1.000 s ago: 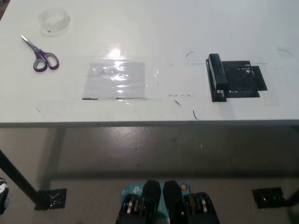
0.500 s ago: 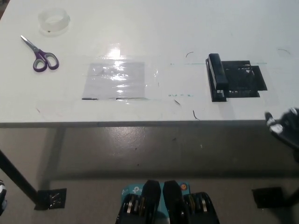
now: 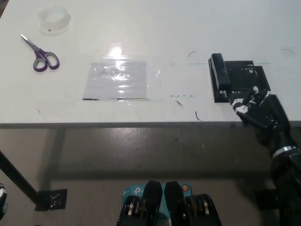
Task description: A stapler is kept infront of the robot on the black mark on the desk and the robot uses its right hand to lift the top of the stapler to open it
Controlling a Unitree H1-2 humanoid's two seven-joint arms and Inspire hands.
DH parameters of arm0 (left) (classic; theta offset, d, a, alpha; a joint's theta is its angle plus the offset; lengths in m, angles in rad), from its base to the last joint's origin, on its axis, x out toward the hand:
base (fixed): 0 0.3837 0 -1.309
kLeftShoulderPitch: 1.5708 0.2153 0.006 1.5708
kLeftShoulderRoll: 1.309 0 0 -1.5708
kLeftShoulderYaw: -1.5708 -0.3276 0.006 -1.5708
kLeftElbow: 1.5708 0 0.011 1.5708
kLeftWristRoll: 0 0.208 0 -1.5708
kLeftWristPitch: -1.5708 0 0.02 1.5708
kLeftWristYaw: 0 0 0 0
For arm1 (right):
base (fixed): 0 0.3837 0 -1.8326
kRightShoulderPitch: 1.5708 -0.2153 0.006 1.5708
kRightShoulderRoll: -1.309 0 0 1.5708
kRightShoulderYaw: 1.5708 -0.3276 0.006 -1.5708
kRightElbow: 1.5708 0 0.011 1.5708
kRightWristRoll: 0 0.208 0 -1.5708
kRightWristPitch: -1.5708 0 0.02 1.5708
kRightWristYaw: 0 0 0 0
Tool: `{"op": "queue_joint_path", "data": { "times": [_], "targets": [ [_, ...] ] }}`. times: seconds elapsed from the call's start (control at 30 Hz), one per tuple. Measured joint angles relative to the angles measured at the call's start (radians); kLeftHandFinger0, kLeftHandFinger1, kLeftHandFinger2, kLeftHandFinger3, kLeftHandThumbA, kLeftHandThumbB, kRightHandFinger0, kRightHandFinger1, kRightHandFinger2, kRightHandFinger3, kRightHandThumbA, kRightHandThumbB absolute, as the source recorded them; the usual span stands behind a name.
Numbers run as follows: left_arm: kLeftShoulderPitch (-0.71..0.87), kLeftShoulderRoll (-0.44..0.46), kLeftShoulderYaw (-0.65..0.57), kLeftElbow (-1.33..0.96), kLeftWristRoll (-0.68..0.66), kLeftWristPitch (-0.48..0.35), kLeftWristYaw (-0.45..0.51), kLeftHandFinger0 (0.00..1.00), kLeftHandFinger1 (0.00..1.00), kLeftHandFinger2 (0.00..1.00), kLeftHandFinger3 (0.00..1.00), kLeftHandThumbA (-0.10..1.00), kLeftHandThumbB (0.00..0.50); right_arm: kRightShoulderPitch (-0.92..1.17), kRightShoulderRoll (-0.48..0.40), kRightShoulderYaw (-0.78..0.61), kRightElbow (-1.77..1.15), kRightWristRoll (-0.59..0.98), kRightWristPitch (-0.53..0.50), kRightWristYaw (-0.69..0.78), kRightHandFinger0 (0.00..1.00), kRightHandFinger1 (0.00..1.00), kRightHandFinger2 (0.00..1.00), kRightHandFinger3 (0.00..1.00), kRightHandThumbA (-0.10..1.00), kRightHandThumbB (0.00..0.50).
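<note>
Where the black mark (image 3: 247, 79) is taped on the white worktop (image 3: 188, 28), the stapler (image 3: 219, 77) is laid along its left edge; the right hand (image 3: 256, 108) is set just beside, fingers (image 3: 244, 100) curled, nothing held. Scissors (image 3: 41, 55) and tape roll (image 3: 54, 20) are placed far left.

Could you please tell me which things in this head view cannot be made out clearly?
- Black stapler: its near end is close beside the black right hand; contact cannot be judged.
- Black mark: the near corner is hidden by the same hand.
- White left hand: cut off by the left edge, so its state is unreadable.
- Clear tape roll: too pale against the white desk for detail.
</note>
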Motion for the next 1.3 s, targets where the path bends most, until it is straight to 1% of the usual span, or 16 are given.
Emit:
{"op": "queue_joint_path", "data": {
  "times": [0.03,0.07,0.1,0.2,0.3,0.37,0.4,0.43,0.53,0.57,0.73,0.9,0.93,1.0,1.2,1.3],
  "targets": [
    [0.000,-0.001,0.000,0.000,0.000,0.000,0.000,0.00,0.00,0.00,0.02,-0.10,0.481,0.000,0.008,0.000,0.004,0.019,0.001,-0.014,0.01,0.05,0.15,0.48,0.51,0.026],
    [0.000,-0.001,0.000,0.000,0.000,0.000,0.000,0.00,0.00,0.00,0.02,-0.10,0.480,0.000,0.014,0.000,0.007,0.034,0.002,-0.023,0.00,0.05,0.16,0.49,0.55,0.001],
    [0.000,-0.002,0.000,0.000,0.000,0.000,0.000,0.00,0.00,0.00,0.01,-0.10,0.490,0.000,0.020,0.000,0.012,0.049,0.002,-0.035,0.04,0.11,0.24,0.60,0.67,0.000],
    [0.001,-0.004,0.000,0.000,0.000,0.000,0.000,0.00,0.00,0.00,0.01,-0.10,0.500,0.001,0.051,0.005,0.031,0.112,0.005,-0.086,0.07,0.20,0.34,0.71,0.78,0.000],
    [0.004,-0.008,0.000,0.000,0.000,0.000,0.000,0.00,0.00,0.00,0.01,-0.10,0.499,0.001,0.075,0.010,0.034,0.160,0.007,-0.127,0.25,0.40,0.51,0.85,0.99,0.016],
    [0.005,-0.009,0.000,0.000,0.000,0.000,0.000,0.00,0.00,0.00,0.00,-0.10,0.495,0.001,0.089,0.008,0.034,0.189,0.007,-0.149,0.42,0.56,0.67,0.97,1.00,0.027],
    [0.007,-0.010,0.000,0.000,0.000,0.000,0.000,0.00,0.00,0.00,0.00,-0.10,0.500,0.001,0.103,0.003,0.034,0.216,0.007,-0.172,0.53,0.65,0.77,1.00,1.00,0.016],
    [0.008,-0.011,0.000,0.000,0.000,0.000,0.000,0.00,0.00,0.00,0.00,-0.10,0.487,0.001,0.112,-0.002,0.033,0.235,0.008,-0.182,0.61,0.72,0.82,1.00,1.00,0.005],
    [0.009,-0.012,0.000,0.000,0.000,0.000,0.001,0.00,0.00,0.00,0.01,-0.10,0.473,0.001,0.138,-0.027,0.033,0.294,0.008,-0.217,0.71,0.79,0.87,1.00,1.00,0.000],
    [0.010,-0.012,0.000,0.000,0.000,0.000,0.001,0.00,0.00,0.00,0.00,-0.10,0.491,0.001,0.143,-0.034,0.032,0.310,0.008,-0.226,0.71,0.80,0.89,1.00,1.00,0.000],
    [0.011,-0.013,0.000,0.000,0.000,-0.001,0.001,0.00,0.00,0.00,0.00,-0.10,0.471,0.001,0.177,-0.083,0.031,0.383,0.008,-0.282,0.75,0.84,0.97,1.00,1.00,0.000],
    [0.017,-0.020,0.001,0.000,-0.001,-0.001,0.001,0.00,0.00,0.00,0.00,-0.10,0.486,-0.001,0.239,-0.164,0.027,0.453,0.008,-0.353,0.77,0.84,0.94,1.00,1.00,0.000],
    [0.018,-0.021,0.002,0.000,-0.001,-0.001,0.001,0.00,0.00,0.00,0.01,-0.10,0.499,-0.001,0.250,-0.179,0.027,0.463,0.008,-0.364,0.73,0.82,0.87,1.00,1.00,0.000],
    [0.019,-0.024,0.003,0.000,-0.001,-0.001,0.001,0.00,0.00,0.00,0.02,-0.10,0.494,-0.010,0.257,-0.207,0.028,0.482,0.009,-0.390,0.71,0.79,0.84,1.00,1.00,0.000],
    [0.029,-0.029,0.018,0.000,-0.008,-0.001,0.001,0.00,0.00,0.00,0.02,-0.10,0.495,-0.042,0.275,-0.293,0.033,0.513,0.008,-0.451,0.71,0.80,0.85,1.00,1.00,0.000],
    [0.031,-0.032,0.023,0.000,-0.012,-0.001,0.001,0.00,0.00,0.00,0.01,-0.10,0.498,-0.057,0.284,-0.316,0.044,0.528,0.007,-0.475,0.74,0.82,0.90,1.00,1.00,0.000]
  ]
}}
